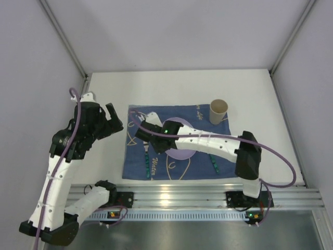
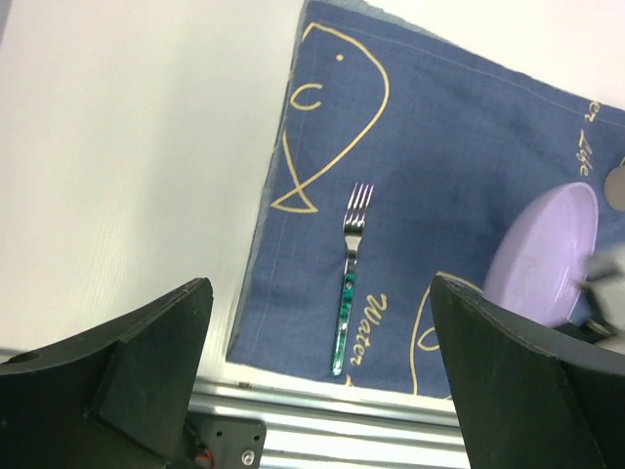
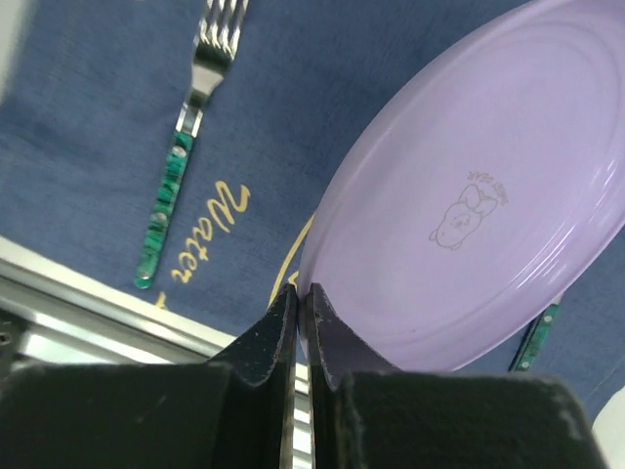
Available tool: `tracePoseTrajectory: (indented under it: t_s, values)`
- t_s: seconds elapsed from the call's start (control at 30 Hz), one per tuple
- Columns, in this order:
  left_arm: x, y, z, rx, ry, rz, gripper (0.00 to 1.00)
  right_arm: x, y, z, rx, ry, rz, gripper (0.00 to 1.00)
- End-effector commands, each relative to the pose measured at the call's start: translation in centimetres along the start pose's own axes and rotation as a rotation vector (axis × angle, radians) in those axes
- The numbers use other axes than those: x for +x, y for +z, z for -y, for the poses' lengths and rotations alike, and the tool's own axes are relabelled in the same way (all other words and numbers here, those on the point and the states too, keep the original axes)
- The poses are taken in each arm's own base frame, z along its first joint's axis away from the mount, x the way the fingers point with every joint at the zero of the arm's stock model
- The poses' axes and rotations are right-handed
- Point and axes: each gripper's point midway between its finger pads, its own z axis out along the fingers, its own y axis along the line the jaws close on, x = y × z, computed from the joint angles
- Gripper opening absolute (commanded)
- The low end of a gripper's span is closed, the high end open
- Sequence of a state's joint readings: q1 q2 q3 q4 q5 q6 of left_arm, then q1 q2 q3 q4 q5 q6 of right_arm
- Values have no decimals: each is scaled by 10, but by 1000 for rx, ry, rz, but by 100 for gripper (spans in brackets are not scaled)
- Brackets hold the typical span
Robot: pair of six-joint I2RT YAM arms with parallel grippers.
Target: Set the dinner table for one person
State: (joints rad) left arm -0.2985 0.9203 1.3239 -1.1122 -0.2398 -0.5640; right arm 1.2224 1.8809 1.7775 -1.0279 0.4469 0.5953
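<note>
The white dinner table (image 1: 177, 86) carries a blue cloth (image 1: 200, 117) with gold line drawings. My right gripper (image 1: 156, 136) is shut on the rim of a lilac plate (image 1: 182, 153) and holds it tilted above the cloth; in the right wrist view the jaws (image 3: 304, 298) pinch the plate (image 3: 469, 215) at its edge. A green-handled fork (image 1: 147, 161) lies on the cloth's left side and also shows in the left wrist view (image 2: 350, 283). My left gripper (image 1: 112, 122) is open and empty, above the table left of the cloth.
A tan paper cup (image 1: 218, 111) stands upright at the cloth's far right corner. A second green-handled utensil (image 1: 215, 165) lies on the cloth's near right. A silver rail (image 1: 197, 190) runs along the table's near edge. Grey walls close in the sides.
</note>
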Motion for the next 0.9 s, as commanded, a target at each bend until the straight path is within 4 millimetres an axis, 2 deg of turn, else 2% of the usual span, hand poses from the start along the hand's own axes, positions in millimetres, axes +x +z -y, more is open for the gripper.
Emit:
tracePoseTrajectory:
  t_s: [0.0, 0.17, 0.23, 0.27, 0.37, 0.43, 0.47, 0.53, 0.57, 0.7, 0.77, 0.8, 0.87]
  values:
    - [7, -17, -17, -49, -14, -10, 98, 17, 35, -15, -20, 2, -45, 0]
    - [13, -29, -33, -92, -12, 1, 98, 57, 65, -33, -82, 10, -154, 0]
    - [17, -33, -37, -99, -13, -2, 98, 64, 71, -41, -119, 22, -167, 0]
    - [18, -34, -38, -100, -14, 3, 98, 72, 75, -40, -116, 18, -183, 0]
    - [21, -36, -42, -109, -10, 0, 98, 79, 80, -38, -110, 4, -193, 0]
    - [22, -36, -44, -113, -6, -1, 98, 74, 78, -39, -121, 5, -180, 7]
    - [22, -35, -44, -115, -3, -1, 98, 72, 76, -40, -137, -5, -172, 17]
    - [21, -33, -43, -113, 4, -1, 98, 56, 63, -46, -191, 8, -119, 29]
    - [20, -31, -42, -112, 5, 1, 98, 49, 57, -49, -216, -5, -96, 39]
    - [16, -22, -36, -101, 28, -1, 98, 10, 17, -50, -286, 10, 21, 62]
    - [14, -17, -31, -92, 38, -5, 98, -4, -1, -37, -258, 17, 66, 71]
    - [12, -14, -30, -90, 46, -4, 98, -15, -22, -27, -259, 29, 114, 74]
    - [8, -7, -23, -71, 51, 2, 98, -21, -39, -2, -199, 41, 175, 80]
